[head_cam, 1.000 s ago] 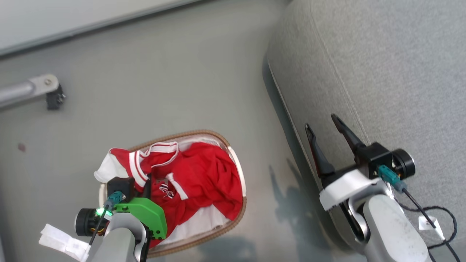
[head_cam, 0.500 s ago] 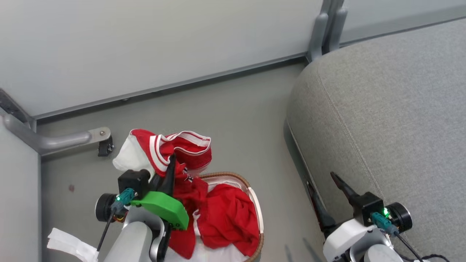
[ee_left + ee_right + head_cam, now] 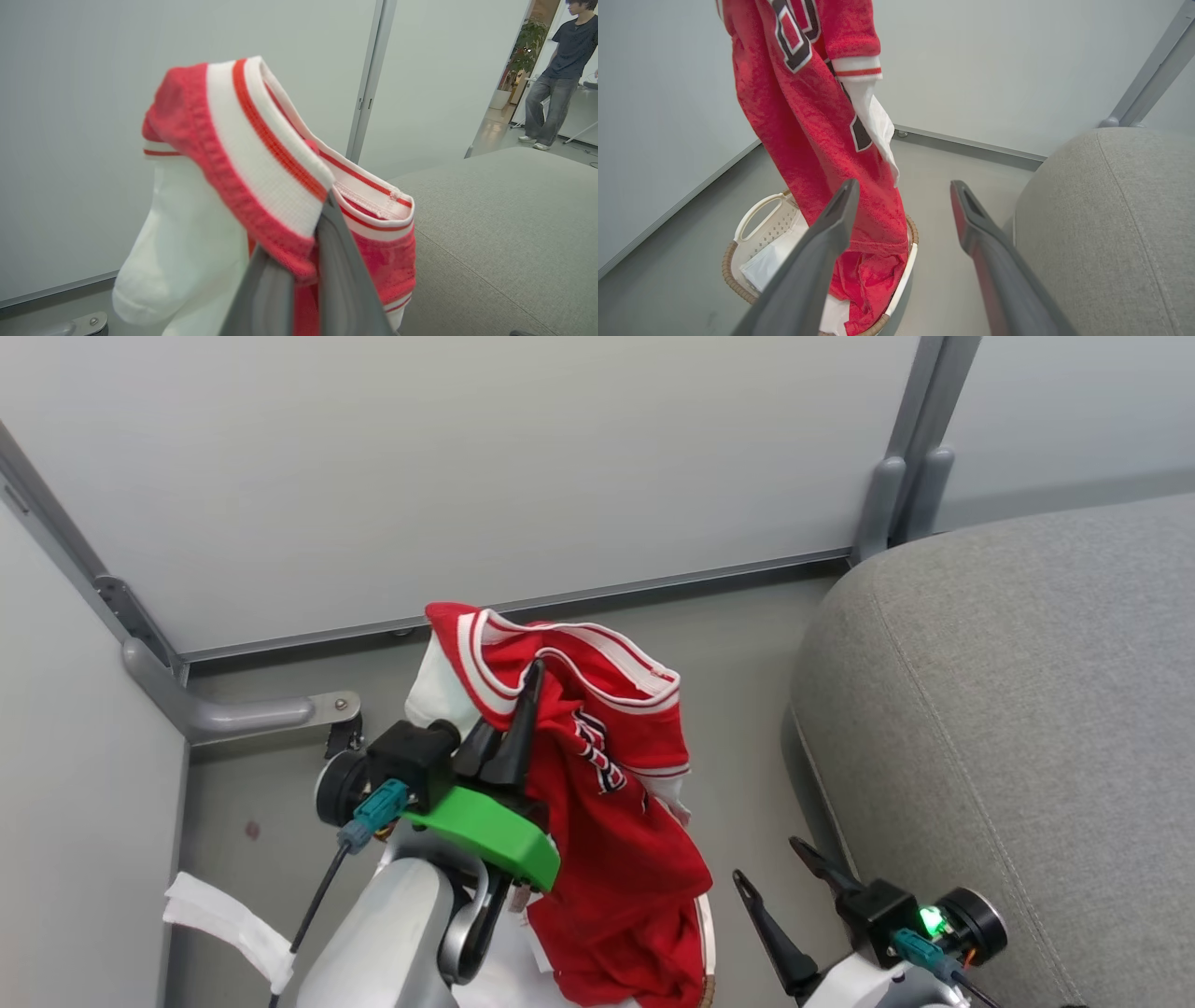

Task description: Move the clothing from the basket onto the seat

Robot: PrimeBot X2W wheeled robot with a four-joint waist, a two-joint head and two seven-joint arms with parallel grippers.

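Left claw (image 3: 526, 691) raised and clamped; right claw (image 3: 766, 859) low, fingers apart.

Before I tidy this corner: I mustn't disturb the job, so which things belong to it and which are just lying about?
Job: red jersey with white sleeves, held in the left jaws; oval white plastic basket with brown woven rim; grey fabric sofa.
Lying about: grey metal partition foot; potted plant; person in dark T-shirt.

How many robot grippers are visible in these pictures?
2. The left gripper, shut on the jersey, holds it up over the basket. The right gripper is open, low beside the seat.
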